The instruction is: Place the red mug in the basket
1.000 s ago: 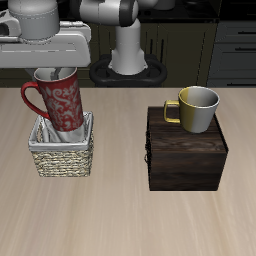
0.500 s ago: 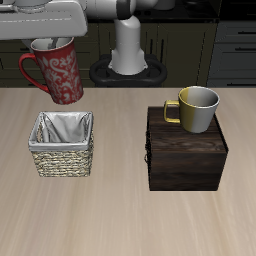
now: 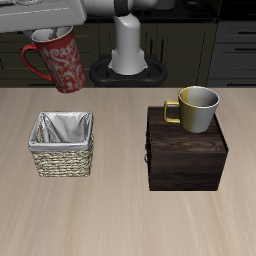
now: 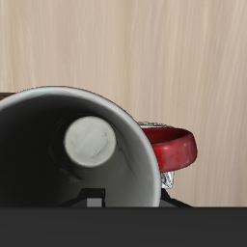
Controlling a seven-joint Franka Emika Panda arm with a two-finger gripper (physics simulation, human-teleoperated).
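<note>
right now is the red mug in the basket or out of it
Out. The red mug hangs tilted in the hand, clear above the basket, whose cloth lining shows nothing inside.

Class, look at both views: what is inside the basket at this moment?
The basket holds only its grey-white cloth lining. The red mug hangs in the air above it, tilted and held by the gripper. The basket's near inner wall is hidden by its rim.

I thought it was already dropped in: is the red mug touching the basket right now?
Apart. The exterior view shows the red mug held up in the air by the claw, with bare background between it and the basket below.
</note>
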